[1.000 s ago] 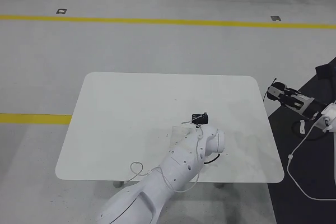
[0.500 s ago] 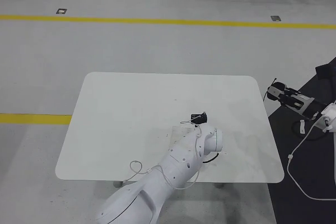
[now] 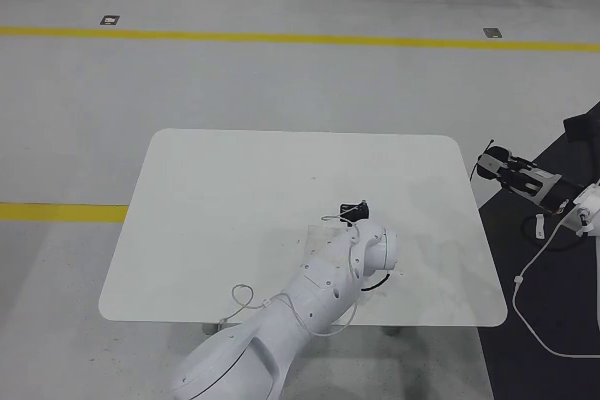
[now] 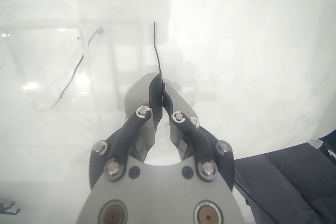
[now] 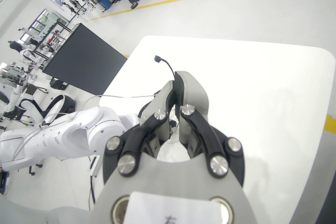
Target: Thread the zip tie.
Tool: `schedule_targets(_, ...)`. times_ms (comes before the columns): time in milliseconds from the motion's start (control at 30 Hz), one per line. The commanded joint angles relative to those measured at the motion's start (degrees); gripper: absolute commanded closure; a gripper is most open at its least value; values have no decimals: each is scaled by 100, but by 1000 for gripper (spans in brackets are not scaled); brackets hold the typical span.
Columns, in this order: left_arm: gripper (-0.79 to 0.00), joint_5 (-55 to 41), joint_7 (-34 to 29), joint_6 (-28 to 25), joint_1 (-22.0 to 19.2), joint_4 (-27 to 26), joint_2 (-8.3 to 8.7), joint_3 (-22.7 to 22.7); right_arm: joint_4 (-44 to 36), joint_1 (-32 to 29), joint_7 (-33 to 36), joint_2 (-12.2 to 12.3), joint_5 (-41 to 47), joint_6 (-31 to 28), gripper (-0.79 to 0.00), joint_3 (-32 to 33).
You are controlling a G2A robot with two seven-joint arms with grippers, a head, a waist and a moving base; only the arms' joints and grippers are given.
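left arm crept toward 8 o'clock | left gripper [image 4: 160,79] fingers pinch black strip [image 4: 156,49] mid-worktop [image 3: 230,200] | right gripper [image 5: 175,83] fingers pinch zip tie [image 5: 158,59] off 3 o'clock edge, head free (for threading, presumably)

White rounded-corner table [image 3: 230,200], your worktop.
You've got a clear plastic sheet [image 4: 39,64] lying near the middle, thin dark strip [image 4: 76,70] across it; on or inside, can't tell.
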Motion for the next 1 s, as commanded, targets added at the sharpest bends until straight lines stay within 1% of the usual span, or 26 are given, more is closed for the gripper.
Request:
schedule_targets(0, 0, -17, 13, 16, -8, -25, 0, 26, 0, 0, 0, 0, 0, 0, 0, 0)
schedule_targets(100, 0, -16, 46, 70, -19, -155, 0, 79, 0, 0, 0, 0, 0, 0, 0, 0)
schedule_targets(233, 0, 18, 131, 209, 23, -556, 25, 133, 0, 0, 0, 0, 0, 0, 0, 0)
schedule_targets(333, 0, 92, 63, 273, 98, -850, 61, 159, 0, 0, 0, 0, 0, 0, 0, 0)
schedule_targets(467, 0, 166, 48, 276, 222, -1232, 144, 22, 0, 0, 0, 0, 0, 0, 0, 0)
schedule_targets(567, 0, 175, 121, 94, 404, -1688, 276, -233, 0, 0, 0, 0, 0, 0, 0, 0)
schedule_targets(667, 0, 281, 67, -149, 690, -2260, 462, -523, 0, 0, 0, 0, 0, 0, 0, 0)
schedule_targets(867, 0, 863, -363, -438, 1522, -3729, 858, -1010, 0, 0, 0, 0, 0, 0, 0, 0)
schedule_targets(933, 0, 1084, -550, -584, 1777, -4097, 962, -1104, 0, 0, 0, 0, 0, 0, 0, 0)
schedule_targets(967, 0, 1152, -528, -680, 1856, -4236, 989, -1119, 0, 0, 0, 0, 0, 0, 0, 0)
